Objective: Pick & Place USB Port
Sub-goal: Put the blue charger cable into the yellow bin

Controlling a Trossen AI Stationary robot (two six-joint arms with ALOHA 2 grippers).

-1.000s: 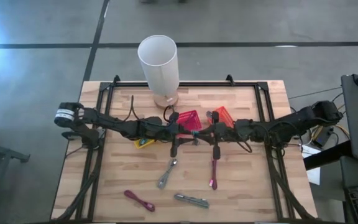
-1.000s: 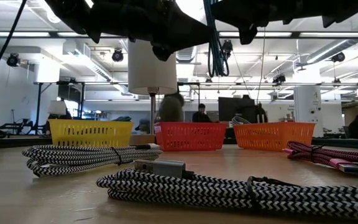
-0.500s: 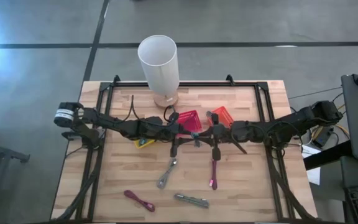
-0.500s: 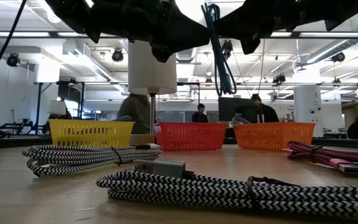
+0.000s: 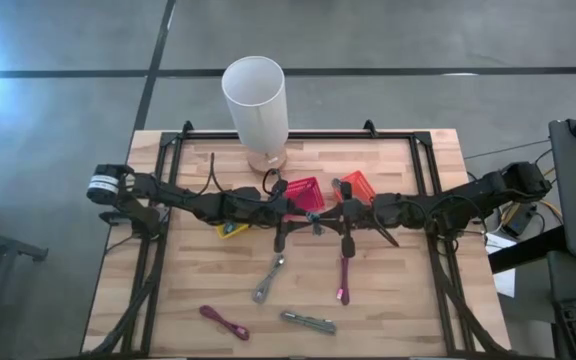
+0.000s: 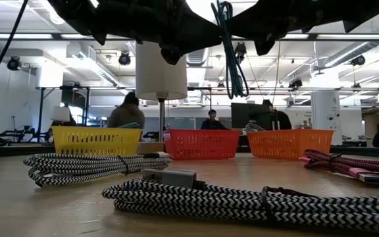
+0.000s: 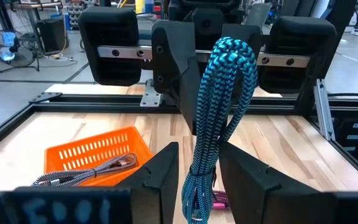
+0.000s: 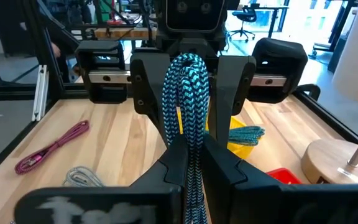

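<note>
Since the earlier frames the arms have barely shifted, while the bundled blue-and-black braided USB cable has swung slightly and a person in the room behind has walked leftward past the yellow plastic basket. The two grippers meet nose to nose above the middle of the wooden table, with the cable hanging between them in the air. The right gripper has its fingers pressed tight on the cable's strands, a pinch seen plainly in the right wrist view. The left gripper has its fingers spread either side of the bundle with a gap showing on each side (the left wrist view alone makes this clear), so it is not clamping. The high view shows what the wrist views show only in part: the red plastic basket and the orange plastic basket just behind the grippers, a white cylindrical lamp on a round wooden base at the table's far edge, and loose cables nearer the front, among them a grey braided cable, a pink braided cable and a magenta cable. The low view shows a black-and-white braided cable with a silver plug lying close to its camera.
</note>
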